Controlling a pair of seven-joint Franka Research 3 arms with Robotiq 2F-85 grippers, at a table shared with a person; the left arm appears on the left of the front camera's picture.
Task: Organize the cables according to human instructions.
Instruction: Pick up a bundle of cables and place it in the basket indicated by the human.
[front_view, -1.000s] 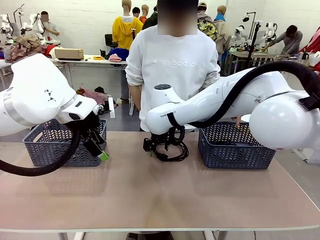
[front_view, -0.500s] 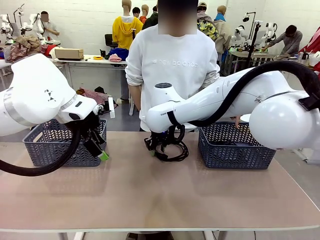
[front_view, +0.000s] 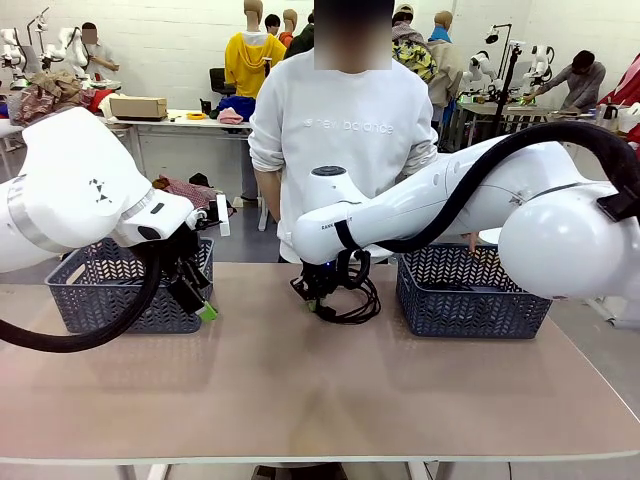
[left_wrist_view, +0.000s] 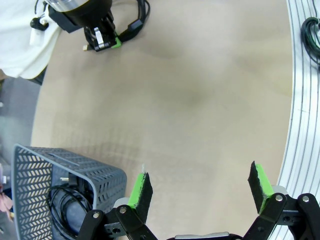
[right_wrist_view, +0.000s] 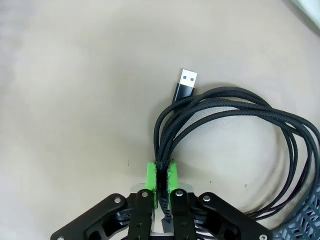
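right gripper (right_wrist_view: 161, 182) pinches the coiled cable (right_wrist_view: 240, 130) (loop cut off); left gripper (left_wrist_view: 200, 187) gapes wide.

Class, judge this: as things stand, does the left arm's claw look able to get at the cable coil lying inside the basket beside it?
Probably yes. The left claw stands open above bare table next to the basket, whose top is open, with the coil uncovered inside.

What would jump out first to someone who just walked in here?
The right gripper, mid-table in front of the person, is clamped on a coiled black cable with a USB plug. The left gripper hangs open by the left basket; another basket sits right.
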